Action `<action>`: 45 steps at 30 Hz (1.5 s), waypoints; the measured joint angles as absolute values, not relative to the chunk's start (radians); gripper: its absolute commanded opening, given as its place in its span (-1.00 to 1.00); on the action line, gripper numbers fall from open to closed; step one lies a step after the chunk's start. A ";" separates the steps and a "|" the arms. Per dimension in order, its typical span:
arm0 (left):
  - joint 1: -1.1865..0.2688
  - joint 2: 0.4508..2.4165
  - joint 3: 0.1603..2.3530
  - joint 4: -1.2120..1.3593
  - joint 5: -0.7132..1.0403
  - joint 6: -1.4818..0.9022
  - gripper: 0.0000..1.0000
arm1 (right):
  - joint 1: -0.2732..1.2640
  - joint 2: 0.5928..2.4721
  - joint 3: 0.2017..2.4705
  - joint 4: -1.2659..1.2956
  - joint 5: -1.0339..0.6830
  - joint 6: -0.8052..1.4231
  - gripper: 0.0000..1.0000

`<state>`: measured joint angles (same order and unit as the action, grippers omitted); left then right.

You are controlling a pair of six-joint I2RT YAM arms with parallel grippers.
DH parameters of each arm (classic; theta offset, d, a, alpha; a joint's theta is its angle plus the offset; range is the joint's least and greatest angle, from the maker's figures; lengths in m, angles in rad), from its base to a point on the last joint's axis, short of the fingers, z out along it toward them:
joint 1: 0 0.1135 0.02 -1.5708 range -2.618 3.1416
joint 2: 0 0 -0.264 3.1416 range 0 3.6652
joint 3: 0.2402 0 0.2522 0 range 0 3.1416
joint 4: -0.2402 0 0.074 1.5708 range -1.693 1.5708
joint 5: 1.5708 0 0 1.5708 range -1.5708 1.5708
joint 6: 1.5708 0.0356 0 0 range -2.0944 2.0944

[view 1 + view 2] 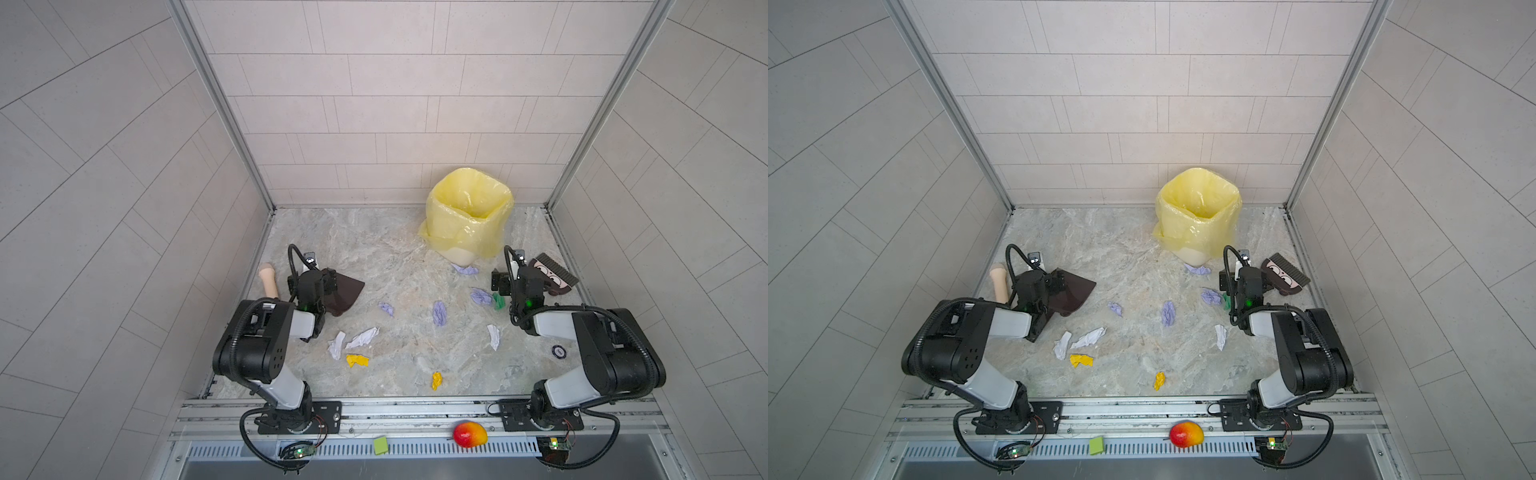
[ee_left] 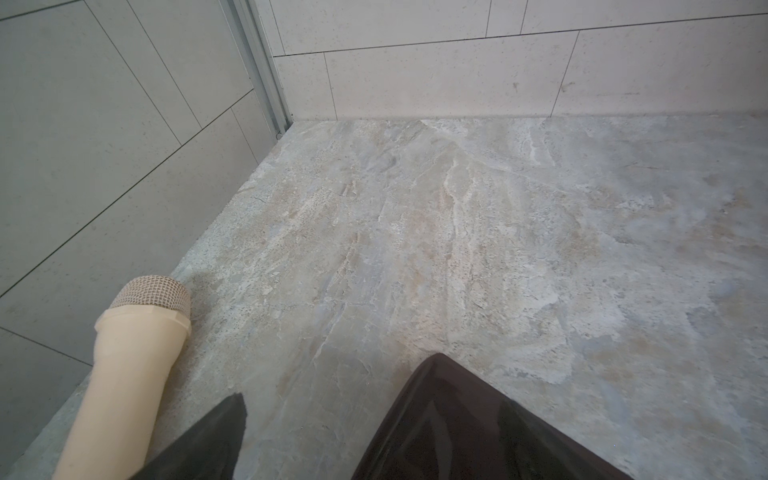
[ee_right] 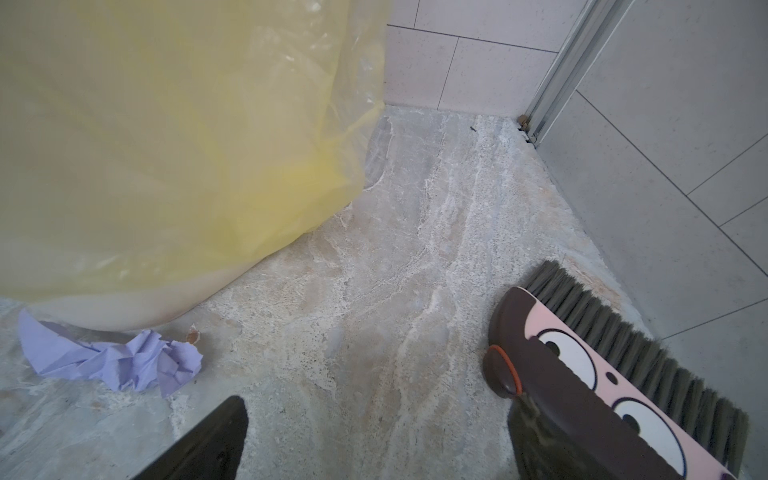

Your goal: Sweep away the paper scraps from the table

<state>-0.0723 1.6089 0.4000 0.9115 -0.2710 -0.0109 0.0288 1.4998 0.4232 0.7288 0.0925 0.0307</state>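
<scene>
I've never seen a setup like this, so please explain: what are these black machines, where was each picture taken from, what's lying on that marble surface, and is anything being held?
These are two robot arms mounted at the front edge of the table. Two pictures look down from overhead, nearly identical; the other two come from a camera on each wrist. Crumpled paper scraps, lavender, white, yellow and green, lie scattered. A yellow-lined bin stands at the back. The left fingers are open at a dark dustpan, the right fingers open at a brush; neither grips anything.
</scene>
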 measured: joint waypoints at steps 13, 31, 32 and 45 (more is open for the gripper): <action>-0.072 1.609 0.400 0.912 -0.270 -0.011 1.00 | 0.029 1.500 0.423 0.728 0.093 0.031 0.99; -0.073 1.405 0.485 0.642 -0.266 -0.007 1.00 | 0.029 1.411 0.609 0.397 0.122 0.038 0.99; -0.075 1.363 0.518 0.602 -0.258 -0.006 1.00 | 0.029 1.383 0.656 0.350 0.131 0.046 0.99; -0.205 1.281 0.845 0.093 -0.255 -0.067 1.00 | 0.029 1.442 1.439 -0.286 0.118 0.265 0.99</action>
